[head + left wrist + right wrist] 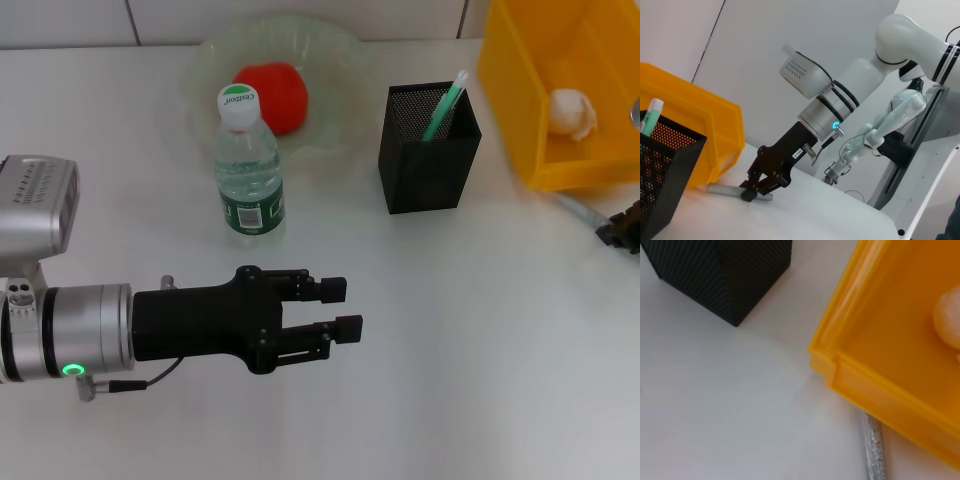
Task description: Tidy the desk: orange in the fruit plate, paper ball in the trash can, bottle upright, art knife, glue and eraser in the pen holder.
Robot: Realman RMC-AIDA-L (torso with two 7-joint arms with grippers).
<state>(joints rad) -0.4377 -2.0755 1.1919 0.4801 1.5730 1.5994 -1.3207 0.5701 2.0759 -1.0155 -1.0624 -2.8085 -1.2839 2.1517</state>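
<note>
- Lower left, head view: your left gripper (335, 310) hung over bare table, fingers spread and empty, apparently idle.
- Upper left of centre: bottle (249, 170) stood upright, cap on. Done.
- Behind it, top centre: orange (275, 95) lay in the fruit plate (340, 60). Done.
- Right of centre: pen holder (430, 170) held one green-and-white stick (447, 100), leaning. No eraser was to be seen.
- Upper right: trash can (515, 110) held the paper ball (572, 112). Done.
- Right edge: a silver stick (575, 210) lay on the table just beside the bin's front. Your right gripper (753, 193) was down on it; whether it had gripped could not be told.
- Step in hand, by my reading: picking up that stick. Next you would need a firm hold, a lift, then a carry left to the mesh cup.
</note>
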